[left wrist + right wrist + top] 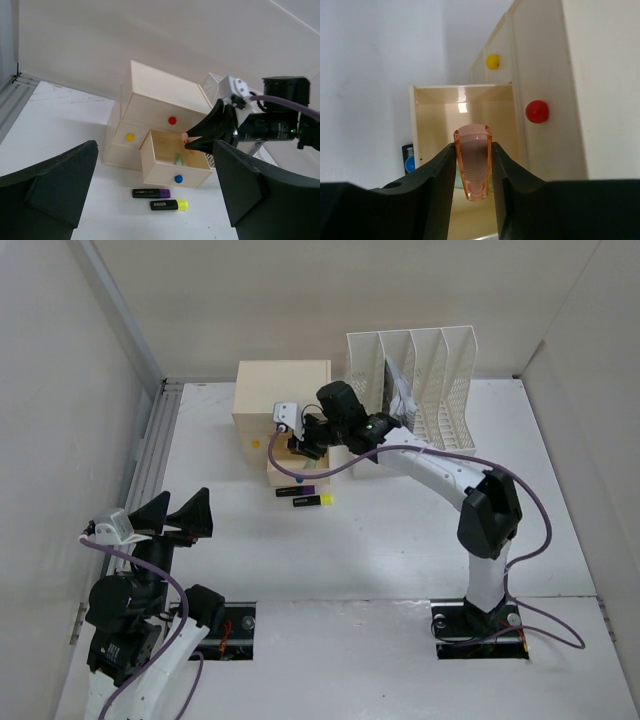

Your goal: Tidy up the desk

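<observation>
The desk (400, 540) is a white tabletop. My right gripper (296, 445) is shut on a translucent orange highlighter (473, 162) and holds it just above the open drawer (170, 170) of the cream drawer box (282, 390). From the left wrist the right gripper (187, 140) hovers at the drawer's back right corner. A green item (178, 159) lies inside the drawer. A purple-capped highlighter (151, 193) and a yellow-capped highlighter (168, 204) lie on the desk in front of the drawer. My left gripper (178, 512) is open and empty at the near left.
A white slotted file rack (420, 380) stands right of the drawer box, behind the right arm. The box's other drawers, with a red knob (537, 111) and a yellow knob (492, 61), are closed. Pale walls enclose the desk.
</observation>
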Controlling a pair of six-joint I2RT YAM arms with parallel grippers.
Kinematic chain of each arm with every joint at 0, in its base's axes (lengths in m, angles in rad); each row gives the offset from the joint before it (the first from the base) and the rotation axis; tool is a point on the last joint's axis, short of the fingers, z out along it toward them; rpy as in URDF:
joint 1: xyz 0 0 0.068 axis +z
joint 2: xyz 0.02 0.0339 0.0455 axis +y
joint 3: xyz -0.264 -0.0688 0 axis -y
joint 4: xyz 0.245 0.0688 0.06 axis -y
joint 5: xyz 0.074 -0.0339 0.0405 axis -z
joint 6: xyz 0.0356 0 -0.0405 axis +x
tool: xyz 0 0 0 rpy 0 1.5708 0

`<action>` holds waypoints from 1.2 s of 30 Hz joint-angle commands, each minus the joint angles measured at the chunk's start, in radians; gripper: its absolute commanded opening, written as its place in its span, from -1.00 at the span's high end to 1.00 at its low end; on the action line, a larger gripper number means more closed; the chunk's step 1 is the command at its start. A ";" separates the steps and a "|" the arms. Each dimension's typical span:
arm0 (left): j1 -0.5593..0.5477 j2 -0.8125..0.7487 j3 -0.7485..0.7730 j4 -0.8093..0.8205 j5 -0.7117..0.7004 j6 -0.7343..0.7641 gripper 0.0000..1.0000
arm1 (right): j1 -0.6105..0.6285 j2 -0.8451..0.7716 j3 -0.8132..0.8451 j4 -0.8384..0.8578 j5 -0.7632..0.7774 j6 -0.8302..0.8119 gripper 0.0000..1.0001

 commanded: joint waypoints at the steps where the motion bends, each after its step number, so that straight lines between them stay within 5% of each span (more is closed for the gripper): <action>1: -0.005 0.011 0.001 0.040 0.008 0.013 -0.98 | 0.000 0.022 0.067 0.014 0.029 0.020 0.20; 4: -0.005 0.011 0.001 0.040 0.008 0.013 -0.98 | 0.000 -0.010 0.039 0.043 0.029 0.020 0.12; 8: -0.005 0.011 0.001 0.040 0.008 0.013 -0.92 | 0.000 -0.054 0.004 0.062 0.019 0.041 0.70; 11: -0.005 0.011 0.001 0.040 0.008 0.013 -0.92 | 0.000 -0.063 0.004 0.047 -0.017 0.041 0.66; 13: -0.005 0.011 0.001 0.040 0.008 0.013 -0.92 | -0.011 -0.053 0.015 0.018 -0.092 0.041 0.93; 17: -0.005 0.011 0.001 0.040 0.008 0.013 -0.92 | -0.029 -0.001 0.073 -0.145 -0.404 -0.013 1.00; 21: -0.005 0.011 0.001 0.040 0.008 0.013 -0.89 | -0.017 0.134 0.231 -0.570 -0.525 -0.239 1.00; 26: -0.005 0.021 0.001 0.040 0.008 0.013 -0.89 | 0.004 0.236 0.303 -0.646 -0.404 -0.272 1.00; 30: -0.005 0.021 0.001 0.040 0.008 0.013 -0.87 | 0.013 0.141 0.122 -0.336 -0.182 -0.080 1.00; 36: -0.005 0.021 0.001 0.040 0.008 0.013 -0.87 | 0.084 0.052 -0.082 0.063 0.387 0.077 1.00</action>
